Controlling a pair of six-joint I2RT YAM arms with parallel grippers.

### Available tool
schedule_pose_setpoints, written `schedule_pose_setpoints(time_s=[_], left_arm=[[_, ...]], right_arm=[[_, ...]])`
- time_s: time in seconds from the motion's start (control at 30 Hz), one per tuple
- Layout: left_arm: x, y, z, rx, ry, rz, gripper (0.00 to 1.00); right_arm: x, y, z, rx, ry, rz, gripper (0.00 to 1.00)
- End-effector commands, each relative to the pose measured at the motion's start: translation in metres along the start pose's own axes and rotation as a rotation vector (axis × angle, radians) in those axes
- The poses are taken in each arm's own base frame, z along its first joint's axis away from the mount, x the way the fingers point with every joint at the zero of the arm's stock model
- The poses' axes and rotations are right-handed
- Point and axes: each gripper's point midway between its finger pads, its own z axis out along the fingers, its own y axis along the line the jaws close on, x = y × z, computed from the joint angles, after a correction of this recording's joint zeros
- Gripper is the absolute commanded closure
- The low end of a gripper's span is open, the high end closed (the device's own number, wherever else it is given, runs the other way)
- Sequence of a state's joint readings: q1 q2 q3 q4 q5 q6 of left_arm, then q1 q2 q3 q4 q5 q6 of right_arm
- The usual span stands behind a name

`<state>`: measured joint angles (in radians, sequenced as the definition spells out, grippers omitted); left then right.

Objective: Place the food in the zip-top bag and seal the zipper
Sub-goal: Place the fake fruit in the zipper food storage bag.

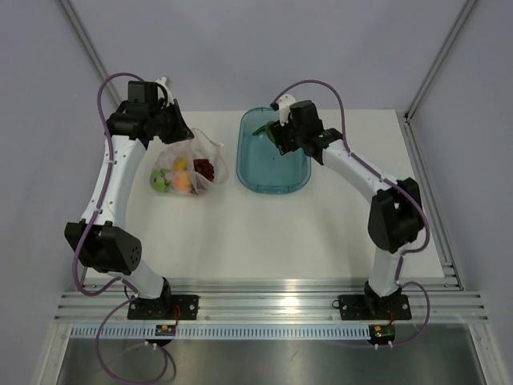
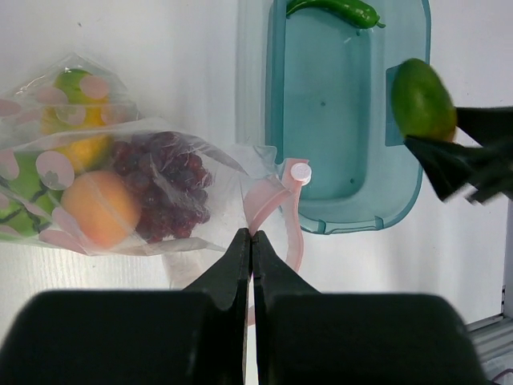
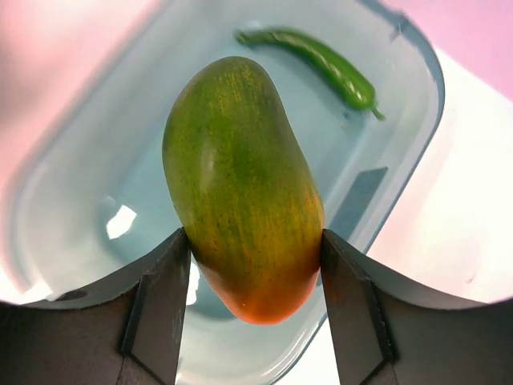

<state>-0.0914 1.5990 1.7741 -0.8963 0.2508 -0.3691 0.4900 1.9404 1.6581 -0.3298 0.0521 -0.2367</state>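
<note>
The clear zip-top bag lies on the white table left of the teal tray. It holds a peach-pink fruit, the purple grape bunch, a yellow fruit and a green fruit. My left gripper is shut on the bag's pink zipper strip at its mouth. My right gripper is shut on an orange-green mango, held above the tray; it also shows in the left wrist view.
The translucent teal tray stands at the back centre with a green chilli pepper in its far end. Grey walls close the back and sides. A metal rail runs along the near edge.
</note>
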Motion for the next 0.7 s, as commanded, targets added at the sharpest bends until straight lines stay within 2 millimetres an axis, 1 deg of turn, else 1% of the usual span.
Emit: schedule_pose_setpoints(time_s=[0.0,0.03,0.1,0.13,0.2,0.27,0.37,0.4,0.43,0.47,0.5,0.57,0.6,0.63,0.67], left_arm=[[-0.016,-0.012,-0.009,0.056,-0.061,0.025,1.00],[-0.015,-0.013,-0.009,0.060,-0.059,0.023,1.00],[-0.015,-0.013,-0.010,0.062,-0.061,0.024,1.00],[-0.015,-0.013,-0.011,0.060,-0.062,0.024,1.00],[-0.014,-0.013,-0.012,0.058,-0.062,0.025,1.00],[-0.013,-0.012,-0.013,0.056,-0.062,0.025,1.00],[-0.012,-0.013,-0.015,0.061,-0.065,0.025,1.00],[-0.012,-0.013,-0.015,0.062,-0.063,0.023,1.00],[-0.011,-0.013,-0.015,0.062,-0.061,0.024,1.00],[-0.011,-0.014,-0.017,0.065,-0.065,0.024,1.00],[-0.010,-0.014,-0.018,0.064,-0.061,0.026,1.00],[-0.011,-0.014,-0.020,0.062,-0.066,0.030,1.00],[-0.011,-0.014,-0.021,0.061,-0.067,0.031,1.00],[-0.011,-0.014,-0.021,0.059,-0.067,0.033,1.00],[-0.012,-0.014,-0.022,0.061,-0.071,0.034,1.00]], right_arm=[[-0.067,0.047,-0.069,-0.152,-0.220,0.068,0.47],[-0.070,0.066,-0.077,-0.188,-0.222,0.056,0.46],[-0.080,0.090,-0.093,-0.242,-0.240,0.046,0.46],[-0.085,0.114,-0.107,-0.291,-0.247,0.035,0.46],[-0.096,0.138,-0.124,-0.361,-0.272,0.036,0.46],[-0.102,0.166,-0.138,-0.447,-0.281,0.072,0.46],[-0.108,0.199,-0.145,-0.552,-0.285,0.113,0.48],[-0.110,0.204,-0.144,-0.557,-0.284,0.118,0.48],[-0.105,0.210,-0.135,-0.564,-0.259,0.126,0.48],[-0.110,0.214,-0.134,-0.573,-0.263,0.128,0.48],[-0.107,0.217,-0.126,-0.578,-0.249,0.134,0.48],[-0.114,0.220,-0.122,-0.581,-0.258,0.148,0.48],[-0.111,0.223,-0.113,-0.579,-0.246,0.151,0.47],[-0.109,0.224,-0.109,-0.577,-0.231,0.154,0.47],[-0.116,0.225,-0.109,-0.585,-0.238,0.153,0.47]])
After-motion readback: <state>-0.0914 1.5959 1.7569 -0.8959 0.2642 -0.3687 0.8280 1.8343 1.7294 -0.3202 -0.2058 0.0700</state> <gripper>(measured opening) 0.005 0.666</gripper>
